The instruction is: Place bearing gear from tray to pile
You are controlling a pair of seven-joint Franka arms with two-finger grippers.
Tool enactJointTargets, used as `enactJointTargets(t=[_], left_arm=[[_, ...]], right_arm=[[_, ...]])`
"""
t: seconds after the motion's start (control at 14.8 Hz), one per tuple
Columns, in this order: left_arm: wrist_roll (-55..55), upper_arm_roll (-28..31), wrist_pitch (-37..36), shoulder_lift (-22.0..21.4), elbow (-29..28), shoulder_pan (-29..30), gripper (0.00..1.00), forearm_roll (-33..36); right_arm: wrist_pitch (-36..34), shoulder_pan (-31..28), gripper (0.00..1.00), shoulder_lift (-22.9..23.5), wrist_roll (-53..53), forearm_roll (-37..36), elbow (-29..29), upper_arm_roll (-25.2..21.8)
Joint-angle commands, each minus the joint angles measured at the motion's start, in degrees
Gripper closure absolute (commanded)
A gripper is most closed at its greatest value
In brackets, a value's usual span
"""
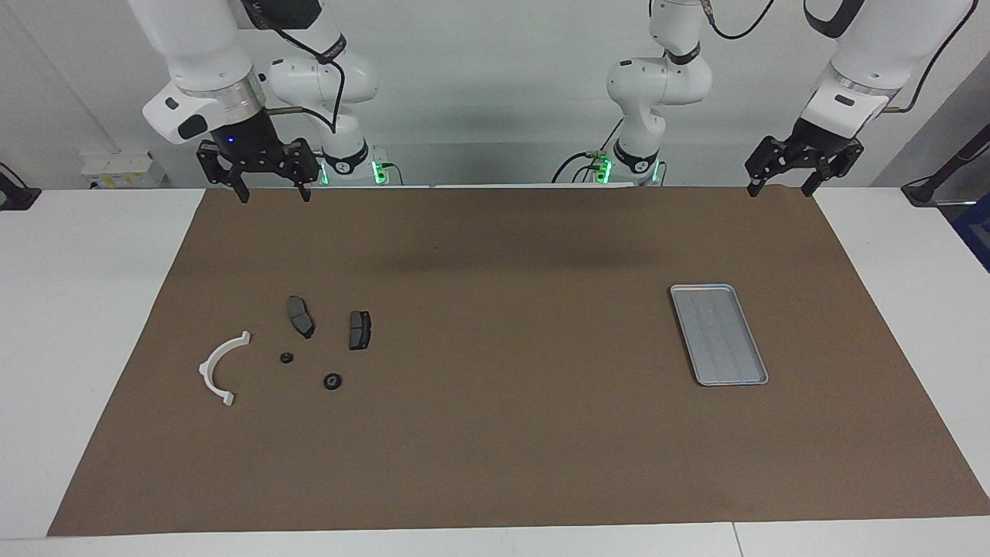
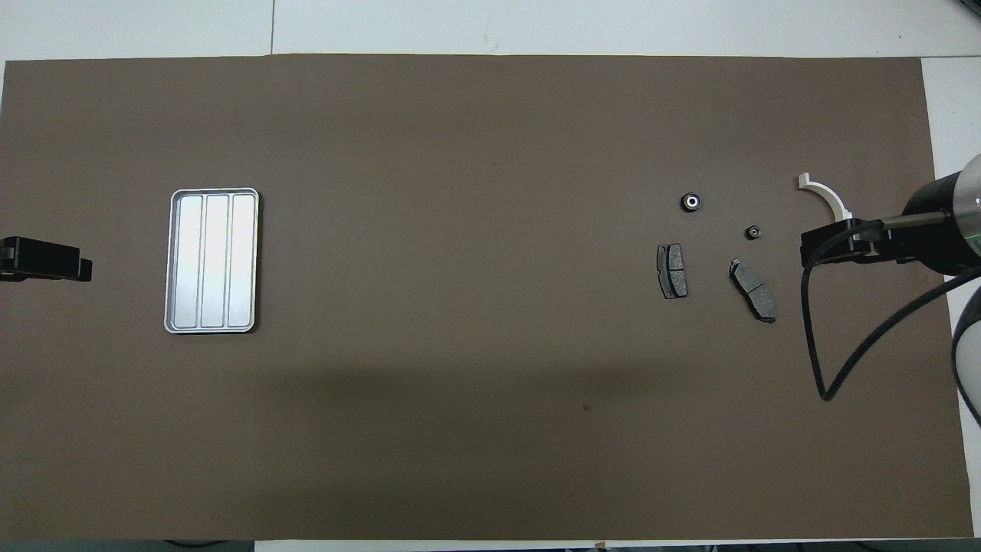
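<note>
The tray (image 1: 718, 333) lies bare, both small dark bearing gears (image 1: 332, 381) already in the pile (image 1: 294, 346), looking hard, light, roll-prone, best pinched across the rim, while left gripper (image 1: 782, 189) and right gripper (image 1: 273, 196) hang spread and empty.

On my screen both arms were glossy white, built of rounded segments with dark seams at the joints. Upper left, the right gripper (image 1: 272, 179) was black and boxy under a silver wrist band. Upper right, the left gripper (image 1: 781, 174) matched it in black. Black cables looped along both arms, and green lights glowed at the bases.
</note>
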Motion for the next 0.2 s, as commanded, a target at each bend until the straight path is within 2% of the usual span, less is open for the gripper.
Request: enactJointTargets(t=[0.0,0.14], left_arm=[[-0.07,-0.11,-0.88,-0.76,0.05,0.18,0.00,0.03],[-0.07,-0.11,-0.88,-0.76,0.05,0.18,0.00,0.03]], right_arm=[[0.60,-0.71,0.00,-0.76,-0.03,1.51,-0.28,0.14],[0.60,-0.71,0.00,-0.76,-0.12,1.42,-0.37,0.14]])
